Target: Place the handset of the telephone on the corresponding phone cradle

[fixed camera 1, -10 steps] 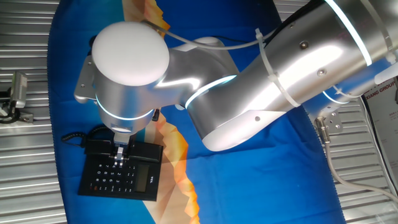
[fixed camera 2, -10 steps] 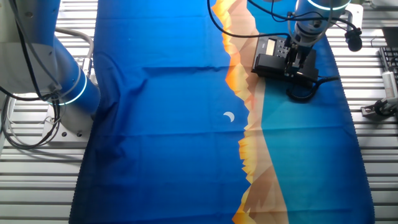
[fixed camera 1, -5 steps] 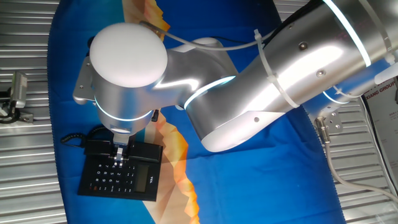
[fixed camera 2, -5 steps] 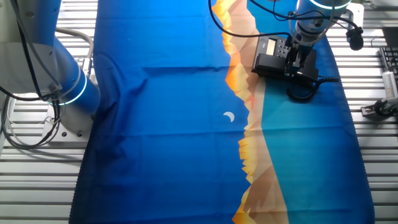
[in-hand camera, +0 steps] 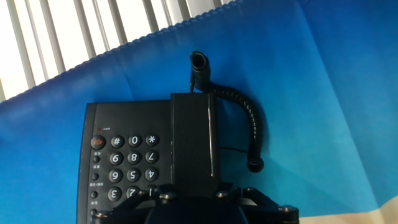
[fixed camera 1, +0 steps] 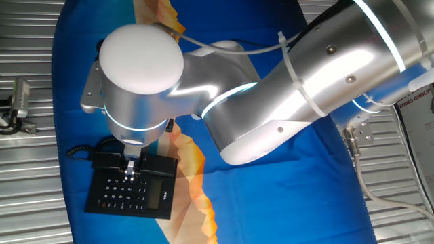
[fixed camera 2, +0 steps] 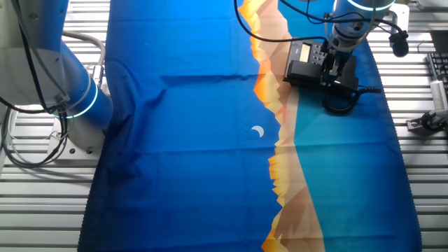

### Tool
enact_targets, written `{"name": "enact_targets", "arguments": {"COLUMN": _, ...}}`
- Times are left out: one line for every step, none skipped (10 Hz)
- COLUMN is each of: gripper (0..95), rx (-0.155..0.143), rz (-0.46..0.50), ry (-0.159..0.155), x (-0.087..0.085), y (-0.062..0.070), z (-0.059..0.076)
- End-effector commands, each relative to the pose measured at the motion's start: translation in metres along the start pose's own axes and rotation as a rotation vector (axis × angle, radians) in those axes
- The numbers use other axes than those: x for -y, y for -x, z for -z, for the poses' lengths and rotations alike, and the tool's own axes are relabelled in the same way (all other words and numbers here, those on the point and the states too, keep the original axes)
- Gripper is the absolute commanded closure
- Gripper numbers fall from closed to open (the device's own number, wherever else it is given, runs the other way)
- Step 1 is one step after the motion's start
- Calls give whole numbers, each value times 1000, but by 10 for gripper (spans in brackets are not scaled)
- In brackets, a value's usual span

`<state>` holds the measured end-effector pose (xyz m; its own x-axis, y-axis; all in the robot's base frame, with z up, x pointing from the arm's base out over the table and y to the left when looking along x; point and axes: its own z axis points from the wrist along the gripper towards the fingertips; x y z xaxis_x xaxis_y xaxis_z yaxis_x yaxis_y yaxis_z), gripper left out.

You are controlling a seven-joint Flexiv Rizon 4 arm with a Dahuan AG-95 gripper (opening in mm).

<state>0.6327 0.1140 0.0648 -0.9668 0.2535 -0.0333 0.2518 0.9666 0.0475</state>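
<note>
Fingers are pinching the handset, seating it in the cradle directly beneath them; next they likely should spread and lift away.

A blue printed cloth with a jagged orange and tan mountain band and a small white crescent covers most of the ribbed silver metal table. Beyond the cloth's left edge in one fixed view, a small grey metal fixture sits on the slats. Bright light glares off the slats above the cloth's edge in the hand view.
</note>
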Motion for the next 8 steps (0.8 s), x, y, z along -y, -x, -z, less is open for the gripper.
{"name": "enact_targets", "arguments": {"gripper": 950, "rx": 0, "rz": 3, "ry": 0, "x": 0, "y": 0, "z": 0}}
{"name": "enact_targets", "arguments": {"gripper": 950, "rx": 0, "rz": 1, "ry": 4, "x": 0, "y": 0, "z": -1}}
{"name": "enact_targets", "arguments": {"gripper": 950, "rx": -1, "rz": 1, "ry": 4, "x": 0, "y": 0, "z": -1}}
{"name": "enact_targets", "arguments": {"gripper": 950, "rx": -1, "rz": 2, "ry": 4, "x": 0, "y": 0, "z": -1}}
{"name": "enact_targets", "arguments": {"gripper": 950, "rx": -1, "rz": 2, "ry": 4, "x": 0, "y": 0, "z": -1}}
{"name": "enact_targets", "arguments": {"gripper": 950, "rx": -2, "rz": 1, "ry": 5, "x": 0, "y": 0, "z": -1}}
{"name": "enact_targets", "arguments": {"gripper": 950, "rx": 1, "rz": 2, "ry": 7, "x": 1, "y": 0, "z": -2}}
{"name": "enact_targets", "arguments": {"gripper": 950, "rx": 1, "rz": 3, "ry": 5, "x": 1, "y": 1, "z": -3}}
